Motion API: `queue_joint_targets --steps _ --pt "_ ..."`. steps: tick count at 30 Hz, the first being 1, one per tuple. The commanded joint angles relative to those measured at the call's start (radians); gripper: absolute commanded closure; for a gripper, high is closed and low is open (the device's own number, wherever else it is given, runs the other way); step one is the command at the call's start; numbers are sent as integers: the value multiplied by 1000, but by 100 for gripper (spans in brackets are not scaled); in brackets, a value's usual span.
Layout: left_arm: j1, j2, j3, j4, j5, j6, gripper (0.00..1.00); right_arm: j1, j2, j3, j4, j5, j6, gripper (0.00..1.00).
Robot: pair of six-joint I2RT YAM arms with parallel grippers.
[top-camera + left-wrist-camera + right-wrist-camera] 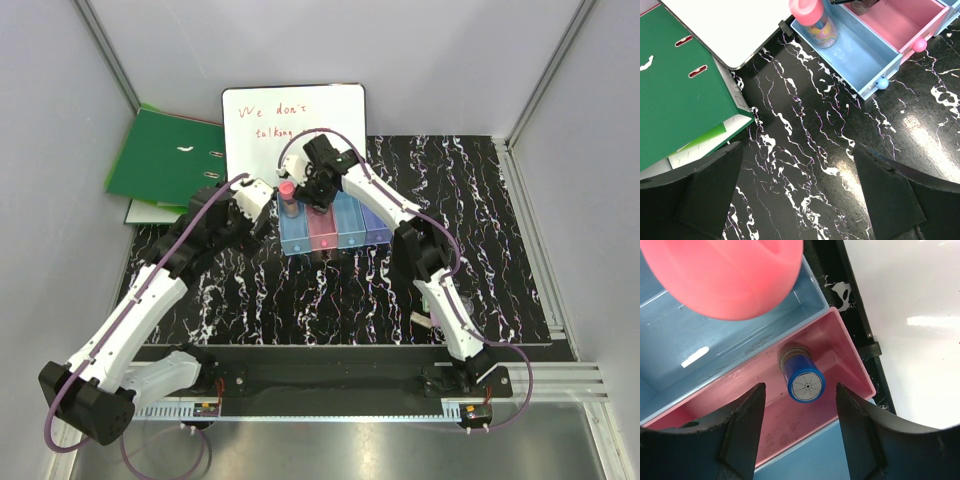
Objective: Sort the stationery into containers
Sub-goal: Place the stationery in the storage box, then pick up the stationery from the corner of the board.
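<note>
Two down: cylinder (pixel 815 20) in blue bin (pixel 860 55), tube (pixel 805 380) in pink bin (pixel 845 345) — left gripper (pixel 797 147), right gripper (pixel 799 390) both released, other bits on the table at front right.

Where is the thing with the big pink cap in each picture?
Top external: the pink-capped cylinder stands near the middle, at the far end of the leftmost light blue bin.
Left wrist: at the top edge, near the middle, standing in the same light blue bin.
Right wrist: its cap fills the top left, close and blurred.
Shared landmark: the pink bin right beside it.
</note>
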Motion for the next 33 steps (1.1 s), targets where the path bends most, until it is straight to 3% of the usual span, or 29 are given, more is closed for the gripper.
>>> queue_joint_targets --steps 1,8,14,18,25,30,33 --pt "4 -24 28 30 25 -13 1 9 -81 48 26 44 -17 34" --pt "4 -30 37 20 56 36 1 5 -262 -4 29 86 35 34" --pt "-2 -22 45 -17 174 130 1 -1 -484 -192 44 199 101 30" --pt "-73 32 62 -58 241 220 1 -33 -703 -454 64 262 141 25" --pt "-244 170 155 -65 185 266 1 -134 -1001 -858 9 262 192 26" --pt "-266 173 181 -68 175 259 1 -140 -1227 -1215 -25 236 53 25" --pt "-273 148 171 -75 151 268 1 -142 -1340 -1341 -36 241 -18 20"
